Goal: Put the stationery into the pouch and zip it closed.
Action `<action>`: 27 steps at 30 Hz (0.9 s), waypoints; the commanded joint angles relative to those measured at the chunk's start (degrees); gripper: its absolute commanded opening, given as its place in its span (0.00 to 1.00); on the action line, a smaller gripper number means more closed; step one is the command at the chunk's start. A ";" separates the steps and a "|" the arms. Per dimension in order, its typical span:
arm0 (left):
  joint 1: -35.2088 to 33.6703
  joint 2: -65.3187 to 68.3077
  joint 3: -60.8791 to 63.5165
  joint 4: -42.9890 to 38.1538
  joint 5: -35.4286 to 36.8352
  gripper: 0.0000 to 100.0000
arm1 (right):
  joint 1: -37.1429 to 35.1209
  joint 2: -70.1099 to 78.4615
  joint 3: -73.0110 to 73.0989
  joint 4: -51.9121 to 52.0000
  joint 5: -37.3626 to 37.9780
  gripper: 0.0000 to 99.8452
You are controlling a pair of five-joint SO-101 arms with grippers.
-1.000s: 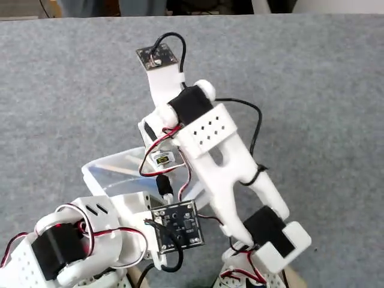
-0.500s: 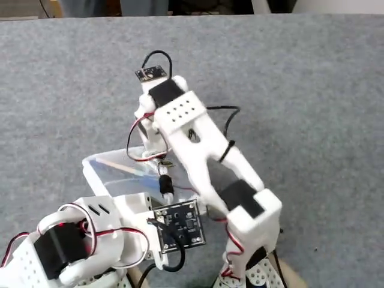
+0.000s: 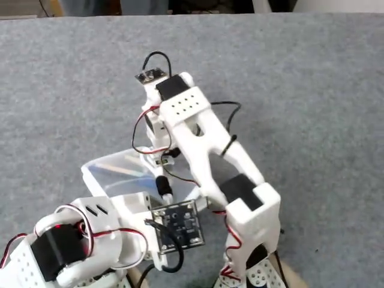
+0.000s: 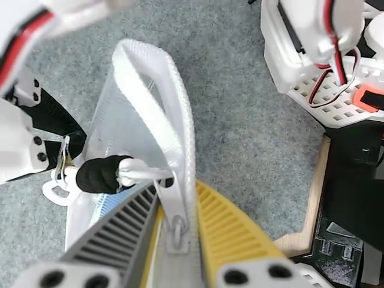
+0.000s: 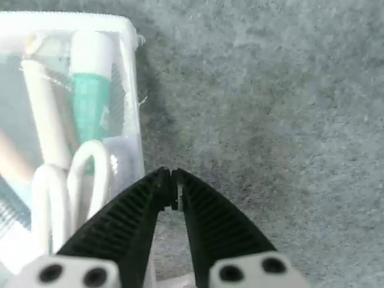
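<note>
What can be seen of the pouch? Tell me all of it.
The pouch is clear plastic with white edging and a white zip band. It lies on the grey table. Inside show a white pen and a teal marker. The left end effector clamps its zip edge, beside a black pull.

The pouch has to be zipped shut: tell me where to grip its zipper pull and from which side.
Grip the black toggle on the white cord, probably from above with fingers across its narrow width: it sticks out sideways, over the pouch. The slider itself is small and sits between the left pincer's fingers.
</note>
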 commanded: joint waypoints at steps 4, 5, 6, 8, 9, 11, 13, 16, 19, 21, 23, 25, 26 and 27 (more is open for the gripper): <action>-0.66 0.00 -0.40 -0.53 0.79 0.03 | 2.73 -9.45 -6.55 0.88 2.02 0.01; -0.66 0.00 -0.40 -0.53 0.79 0.03 | 1.85 -11.47 -5.93 0.88 3.52 0.01; -0.66 0.00 -0.40 -0.53 0.79 0.03 | 0.35 -13.32 -5.32 0.88 4.84 0.01; -0.66 0.00 -0.40 -0.53 0.79 0.03 | -2.64 -15.96 -4.62 0.88 7.74 0.02; -0.57 0.09 -0.40 -0.53 0.88 0.03 | -3.96 -16.48 -4.62 0.88 8.62 0.04; -0.31 0.18 -0.40 -0.53 1.05 0.03 | -5.98 -16.48 -5.05 0.88 7.91 0.11; -0.04 0.26 -0.40 -0.53 1.05 0.03 | -7.56 -16.13 -4.88 0.79 7.56 0.17; 0.04 0.26 -0.75 -0.44 1.14 0.03 | -8.44 -14.46 -5.05 0.62 7.56 0.18; 0.04 0.53 -2.86 -0.44 1.14 0.03 | -10.64 -12.26 -4.62 0.79 7.38 0.16; 0.75 0.53 -3.38 -0.09 1.14 0.03 | -12.66 -11.65 -4.88 0.88 7.65 0.14; 1.80 0.44 -3.56 0.97 1.14 0.03 | -13.01 -11.82 -4.97 0.88 7.82 0.14; 2.24 0.35 -3.56 1.23 1.14 0.03 | -13.45 -11.91 -4.44 0.88 9.41 0.14; 2.42 0.26 -3.38 1.23 1.14 0.03 | -13.89 -11.82 -4.44 0.88 10.02 0.14; 2.42 0.18 -3.30 1.14 1.14 0.03 | -14.07 -11.74 -4.44 0.88 10.37 0.14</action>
